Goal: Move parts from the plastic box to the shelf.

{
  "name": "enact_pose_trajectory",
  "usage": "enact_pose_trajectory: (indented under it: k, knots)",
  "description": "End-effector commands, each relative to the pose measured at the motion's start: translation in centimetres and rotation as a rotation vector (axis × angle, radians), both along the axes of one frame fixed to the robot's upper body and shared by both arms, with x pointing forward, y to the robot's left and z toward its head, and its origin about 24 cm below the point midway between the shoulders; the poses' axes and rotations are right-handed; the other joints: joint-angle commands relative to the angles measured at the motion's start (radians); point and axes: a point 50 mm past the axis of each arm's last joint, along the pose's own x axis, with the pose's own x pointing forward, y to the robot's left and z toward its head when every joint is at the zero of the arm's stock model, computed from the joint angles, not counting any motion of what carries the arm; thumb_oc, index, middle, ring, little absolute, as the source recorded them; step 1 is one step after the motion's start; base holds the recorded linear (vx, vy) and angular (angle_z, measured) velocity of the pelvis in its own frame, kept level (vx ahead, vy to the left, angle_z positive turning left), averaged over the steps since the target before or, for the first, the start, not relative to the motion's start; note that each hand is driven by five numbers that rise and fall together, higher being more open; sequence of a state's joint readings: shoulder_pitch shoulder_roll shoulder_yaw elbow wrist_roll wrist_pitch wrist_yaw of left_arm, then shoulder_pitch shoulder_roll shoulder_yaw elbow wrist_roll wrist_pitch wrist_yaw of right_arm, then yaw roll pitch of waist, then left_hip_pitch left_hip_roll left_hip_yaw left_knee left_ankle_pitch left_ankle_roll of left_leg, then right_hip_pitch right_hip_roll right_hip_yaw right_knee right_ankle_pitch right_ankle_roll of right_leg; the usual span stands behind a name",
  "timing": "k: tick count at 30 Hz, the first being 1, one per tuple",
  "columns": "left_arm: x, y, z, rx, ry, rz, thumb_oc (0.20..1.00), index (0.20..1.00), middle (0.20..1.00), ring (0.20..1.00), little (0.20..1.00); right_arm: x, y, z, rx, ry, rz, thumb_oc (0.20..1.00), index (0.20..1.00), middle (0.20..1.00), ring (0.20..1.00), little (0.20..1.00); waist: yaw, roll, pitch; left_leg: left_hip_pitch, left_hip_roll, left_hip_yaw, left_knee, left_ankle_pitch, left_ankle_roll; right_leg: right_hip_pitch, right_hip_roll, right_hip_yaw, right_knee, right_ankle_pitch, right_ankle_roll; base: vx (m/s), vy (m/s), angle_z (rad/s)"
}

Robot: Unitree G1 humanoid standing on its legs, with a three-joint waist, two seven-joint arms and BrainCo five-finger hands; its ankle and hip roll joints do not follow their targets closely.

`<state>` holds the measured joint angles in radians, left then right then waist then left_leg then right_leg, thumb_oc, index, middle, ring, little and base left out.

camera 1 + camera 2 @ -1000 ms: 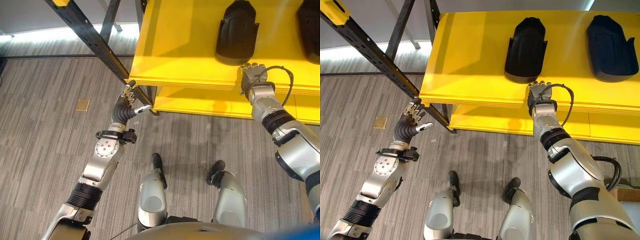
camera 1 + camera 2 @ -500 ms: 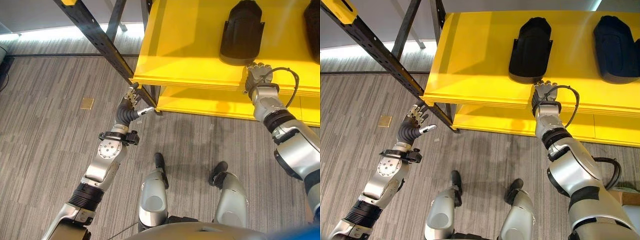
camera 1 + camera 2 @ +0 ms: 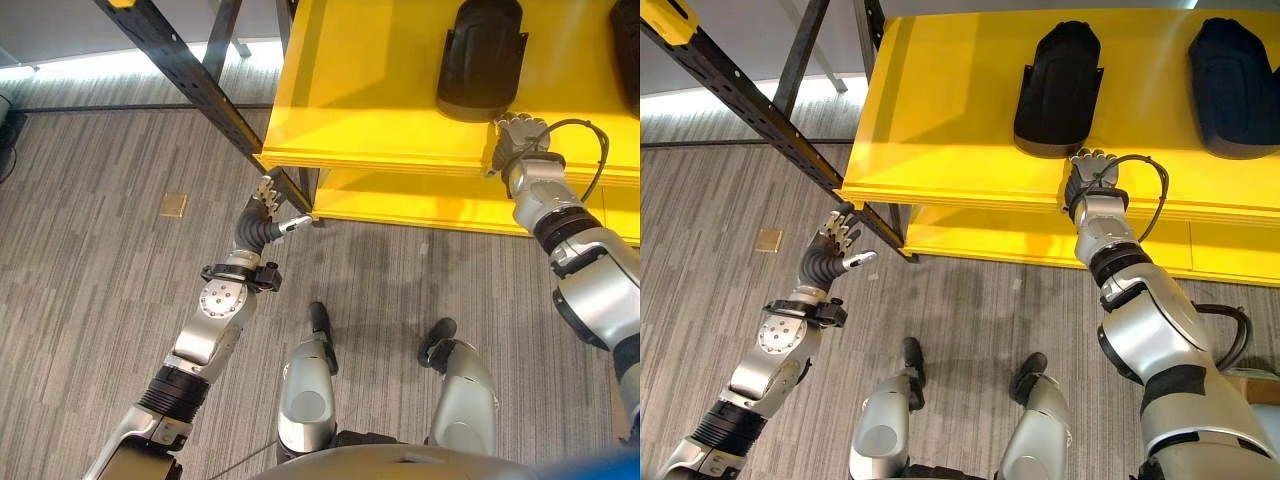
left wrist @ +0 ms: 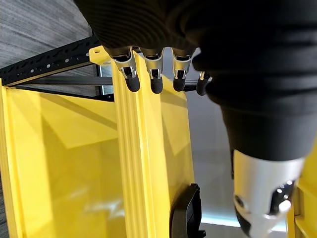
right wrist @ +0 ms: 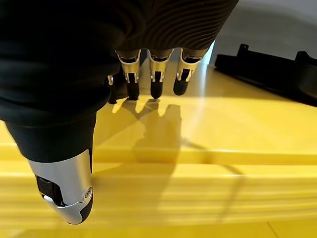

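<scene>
Two black parts lie on the yellow shelf — one just beyond the right hand, its long axis running away from the shelf's front edge, another further right. The right hand hangs at the front edge, fingers loosely extended, holding nothing. The left hand hovers near the shelf's corner — relaxed, empty, well apart from both parts.

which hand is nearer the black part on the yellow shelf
Right. The right hand is at the shelf edge just below the black part; the left hand hangs over the floor off the shelf's corner.
</scene>
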<state>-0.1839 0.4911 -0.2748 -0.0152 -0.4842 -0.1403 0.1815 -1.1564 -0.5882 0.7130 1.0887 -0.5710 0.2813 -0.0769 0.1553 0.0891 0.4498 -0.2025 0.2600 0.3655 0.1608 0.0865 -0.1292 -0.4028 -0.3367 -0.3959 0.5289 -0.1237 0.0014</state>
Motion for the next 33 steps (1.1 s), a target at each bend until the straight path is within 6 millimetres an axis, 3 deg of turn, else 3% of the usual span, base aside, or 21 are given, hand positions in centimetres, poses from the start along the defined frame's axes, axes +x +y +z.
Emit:
enact_pose_trajectory:
  k: [1,10,13,23,33]
  knots:
    - [0.2,-0.2,3.9,0.007,-0.172,-0.035,1.000,1.000,1.000,1.000,1.000,-0.7,-3.7,0.6,0.040,0.058,-0.133,1.000,1.000,1.000,1.000,1.000,0.015,0.001,0.070,-0.018,0.036,-0.008,0.081,-0.099,-0.005,0.055,-0.042,-0.012,0.075,-0.089,0.086,0.00,0.000,0.00]
    - [0.2,-0.2,3.7,0.004,-0.172,-0.025,1.000,1.000,1.000,1.000,1.000,-1.0,-4.4,0.9,0.041,0.028,-0.166,1.000,1.000,1.000,1.000,1.000,0.001,-0.004,0.070,-0.001,0.047,0.008,0.076,-0.097,-0.002,0.067,-0.042,-0.004,0.059,-0.079,0.088,0.02,0.001,-0.02]
    - [0.1,-0.1,3.8,0.010,-0.169,-0.021,1.000,1.000,1.000,1.000,1.000,-1.0,-4.8,2.7,0.029,-0.012,-0.181,1.000,1.000,1.000,1.000,1.000,0.000,-0.008,0.070,0.005,0.050,0.008,0.082,-0.099,-0.005,0.073,-0.041,-0.004,0.064,-0.084,0.086,0.05,-0.012,0.01]
    - [0.1,-0.1,3.6,0.019,-0.157,-0.024,1.000,1.000,1.000,1.000,1.000,-1.2,-5.5,4.3,0.021,-0.041,-0.182,1.000,1.000,1.000,1.000,1.000,-0.006,-0.014,0.070,0.011,0.056,0.013,0.080,-0.097,-0.007,0.074,-0.039,-0.002,0.067,-0.086,0.086,0.01,-0.003,0.00]
    - [0.0,-0.1,3.7,0.021,-0.155,-0.008,1.000,1.000,1.000,1.000,1.000,-1.3,-5.4,7.9,0.001,-0.153,-0.174,1.000,1.000,1.000,1.000,1.000,-0.012,-0.018,0.070,0.015,0.060,0.018,0.086,-0.100,-0.009,0.074,-0.034,-0.005,0.075,-0.093,0.080,0.01,-0.002,0.00]
